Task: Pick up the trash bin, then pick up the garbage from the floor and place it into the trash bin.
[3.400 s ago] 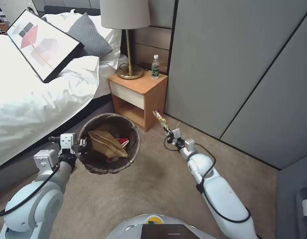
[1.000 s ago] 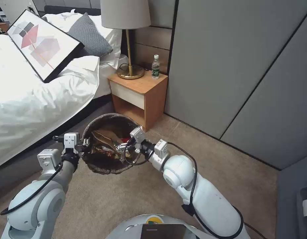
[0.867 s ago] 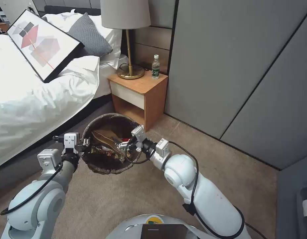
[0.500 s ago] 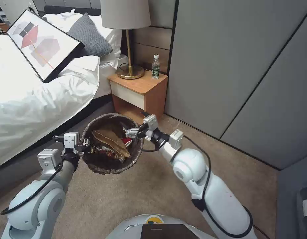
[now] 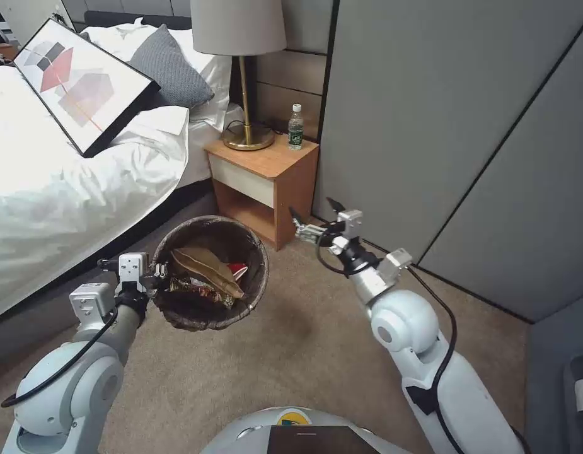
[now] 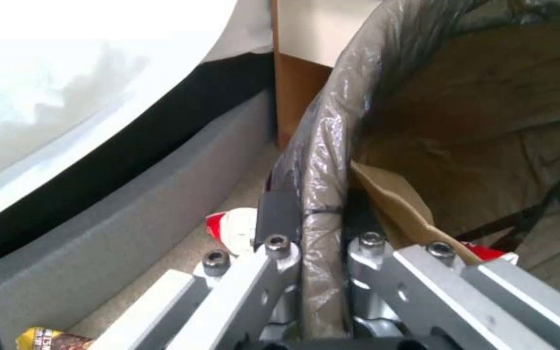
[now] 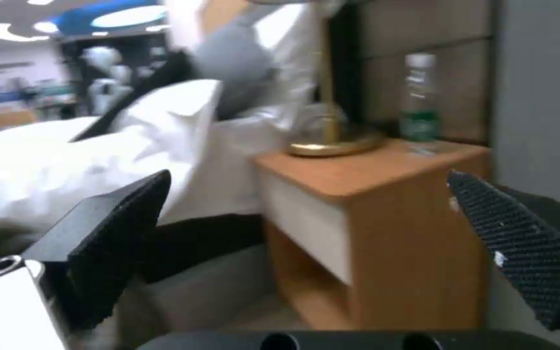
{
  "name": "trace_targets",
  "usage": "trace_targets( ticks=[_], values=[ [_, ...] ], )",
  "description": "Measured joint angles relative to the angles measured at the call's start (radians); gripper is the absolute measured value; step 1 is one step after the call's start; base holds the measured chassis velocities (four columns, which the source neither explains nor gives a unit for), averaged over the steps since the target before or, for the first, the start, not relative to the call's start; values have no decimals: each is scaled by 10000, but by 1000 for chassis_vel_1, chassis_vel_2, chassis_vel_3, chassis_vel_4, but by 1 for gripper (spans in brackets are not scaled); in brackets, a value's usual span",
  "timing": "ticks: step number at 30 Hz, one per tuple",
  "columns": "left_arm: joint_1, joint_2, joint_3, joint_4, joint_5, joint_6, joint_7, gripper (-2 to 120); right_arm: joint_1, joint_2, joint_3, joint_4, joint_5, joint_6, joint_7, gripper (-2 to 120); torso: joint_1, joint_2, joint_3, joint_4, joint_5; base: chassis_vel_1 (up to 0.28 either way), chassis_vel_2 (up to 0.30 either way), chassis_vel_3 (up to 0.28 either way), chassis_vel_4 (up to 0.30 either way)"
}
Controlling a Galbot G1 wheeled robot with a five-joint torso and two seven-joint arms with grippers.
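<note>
Right gripper spread wide, empty, beside nightstand. Left gripper pinches trash bin rim, garbage inside.

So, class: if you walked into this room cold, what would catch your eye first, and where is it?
First, the trash bin, held off the carpet at its rim by the left gripper, with a tan paper bag and wrappers inside. Next, the right gripper, open and empty, raised in front of the wooden nightstand. Behind, a framed picture lies tilted on the white bed.
</note>
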Motion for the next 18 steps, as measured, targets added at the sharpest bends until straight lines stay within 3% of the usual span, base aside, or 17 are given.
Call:
trace_targets(
  ticks=[6,18],
  values=[
    [9,-40,-8,6,83,0,19,2,-846,615,976,-81,-971,457,-16,100,0,0,0,0,-2,0,0,0,0],
    [25,26,-80,9,92,0,141,2,-1915,1214,1633,-109,-2032,857,-181,100,0,0,0,-1,-3,4,3,4,4]
  ],
)
